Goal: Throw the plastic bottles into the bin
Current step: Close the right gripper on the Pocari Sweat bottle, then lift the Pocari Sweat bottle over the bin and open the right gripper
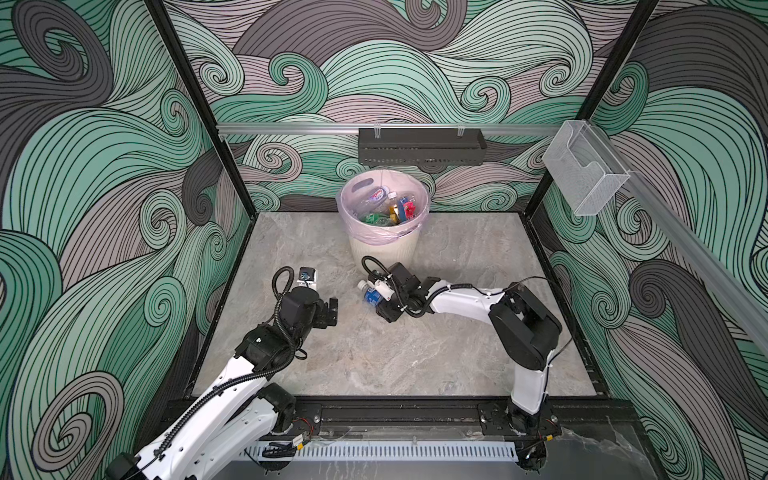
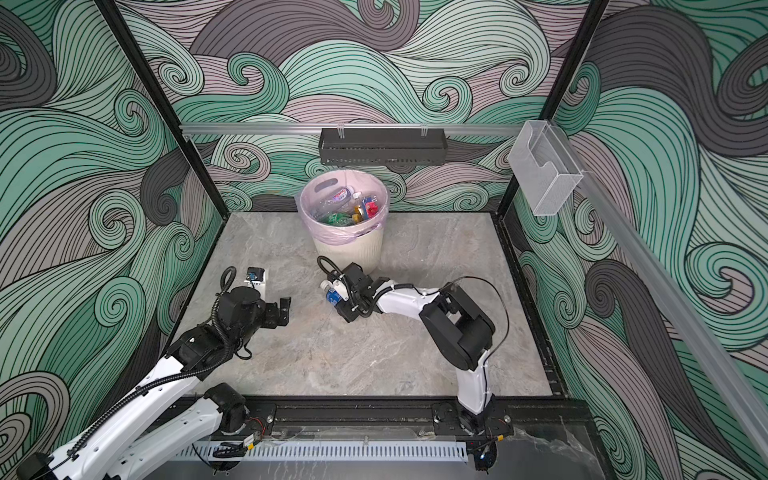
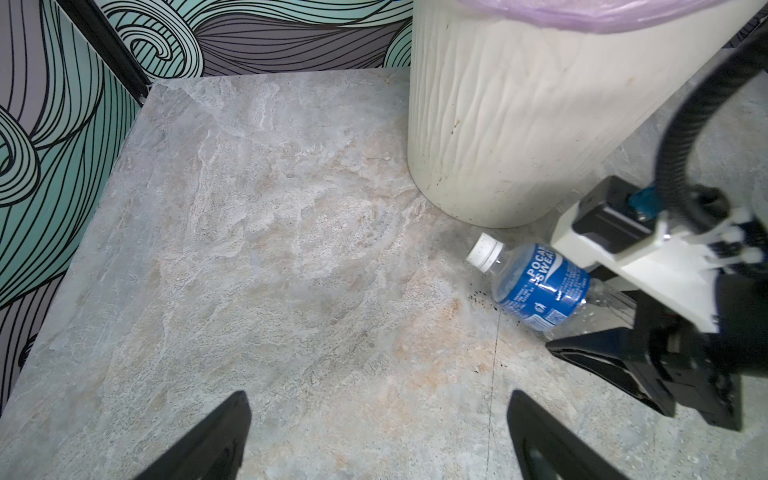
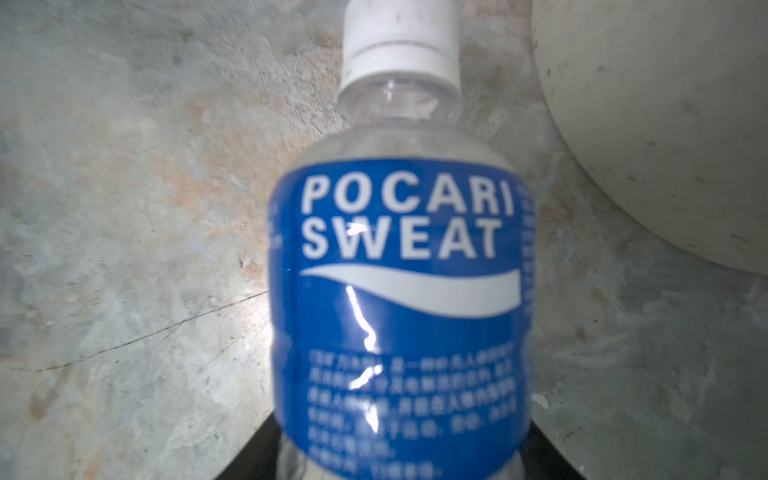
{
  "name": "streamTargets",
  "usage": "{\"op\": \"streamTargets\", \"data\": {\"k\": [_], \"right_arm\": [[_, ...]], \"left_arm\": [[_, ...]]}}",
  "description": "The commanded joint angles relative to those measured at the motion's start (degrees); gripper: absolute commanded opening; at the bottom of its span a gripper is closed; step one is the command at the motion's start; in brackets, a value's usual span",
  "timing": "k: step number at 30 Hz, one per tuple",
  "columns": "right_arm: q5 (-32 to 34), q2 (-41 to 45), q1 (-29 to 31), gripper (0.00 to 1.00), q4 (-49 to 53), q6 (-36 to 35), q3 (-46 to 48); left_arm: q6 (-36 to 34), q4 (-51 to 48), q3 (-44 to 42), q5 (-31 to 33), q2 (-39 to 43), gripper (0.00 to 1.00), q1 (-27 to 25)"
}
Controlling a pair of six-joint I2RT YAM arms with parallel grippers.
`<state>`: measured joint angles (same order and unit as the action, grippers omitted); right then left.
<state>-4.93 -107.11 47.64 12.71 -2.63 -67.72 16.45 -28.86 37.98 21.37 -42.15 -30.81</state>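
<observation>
In both top views the round cream-white ribbed plastic bin with pink liner (image 1: 382,249) (image 2: 349,253), upper centre, holds many crushed bottles (image 1: 386,208). One clear blue-labelled plastic bottle (image 1: 371,294) lies just below it on the otherwise bare grey marbled table (image 1: 415,353).

Left wrist view: the left claw (image 3: 374,436) is wide and empty. The right claw (image 3: 582,311) straddles that bottle's base and grips it.

Right wrist view: the bin wall (image 4: 665,124) stands close, upper right.

The bottle (image 4: 399,266) is clear plastic, its blue label (image 4: 415,332) a glossy film catching glare, with a matt white cap (image 4: 401,45). The bin (image 3: 519,124) looks like matt cream plastic, ribbed and scuffed, under a thin translucent pink liner (image 1: 365,232). The surface (image 3: 270,249) is mottled grey, stone-like and dull, perhaps laminate.
</observation>
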Motion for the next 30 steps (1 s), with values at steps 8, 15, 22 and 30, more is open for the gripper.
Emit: {"op": "streamTargets", "data": {"k": [8, 15, 22, 30], "right_arm": [[2.4, 17.1, 0.4, 0.56, -4.4, 4.4, 13.3], [6.6, 30.0, 0.4, 0.56, -3.3, 7.4, 21.8], [10.5, 37.4, 0.0, 0.55, -0.2, 8.6, 24.9], [13.3, 43.4, 0.0, 0.53, -3.2, 9.6, 26.5]], "left_arm": [[1.5, 2.1, -1.4, -0.2, -0.4, 0.98, 0.5], [1.6, 4.4, -2.0, -1.4, -2.9, 0.98, 0.5], [1.1, 5.0, -1.0, -2.4, -4.3, 0.98, 0.5], [0.5, 4.8, 0.1, -2.8, -5.4, 0.98, 0.4]]}}
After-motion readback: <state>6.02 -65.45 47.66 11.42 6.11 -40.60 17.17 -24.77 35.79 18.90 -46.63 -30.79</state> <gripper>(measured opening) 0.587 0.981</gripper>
